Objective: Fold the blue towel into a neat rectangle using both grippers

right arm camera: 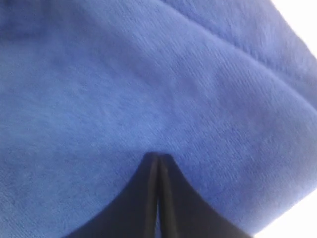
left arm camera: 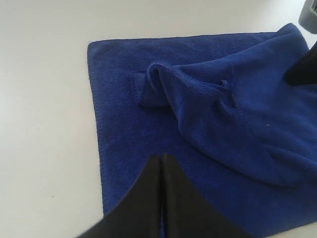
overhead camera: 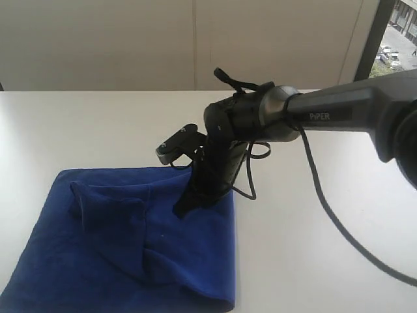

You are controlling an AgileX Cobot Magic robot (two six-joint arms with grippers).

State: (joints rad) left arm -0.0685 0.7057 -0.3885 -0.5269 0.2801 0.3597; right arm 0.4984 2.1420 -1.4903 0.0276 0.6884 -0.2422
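Blue towel [overhead camera: 98, 261] rumpled, partly folded on white table [overhead camera: 98, 124]. Right gripper [right arm camera: 158, 156] closed, tips pressed into cloth; left gripper [left arm camera: 162, 157] closed, empty, hovering above. Risk: shallow pinch slipping, fold dragging askew.

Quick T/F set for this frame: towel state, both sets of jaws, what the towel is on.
1. Towel lies flat as a neat rectangle. False: a rumpled flap is folded over it.
2. Right gripper has its jaws shut. True.
3. Left gripper has its jaws wide open. False: they are shut.
4. Towel lies on a white table. True.
5. Right gripper is down at the towel. True.
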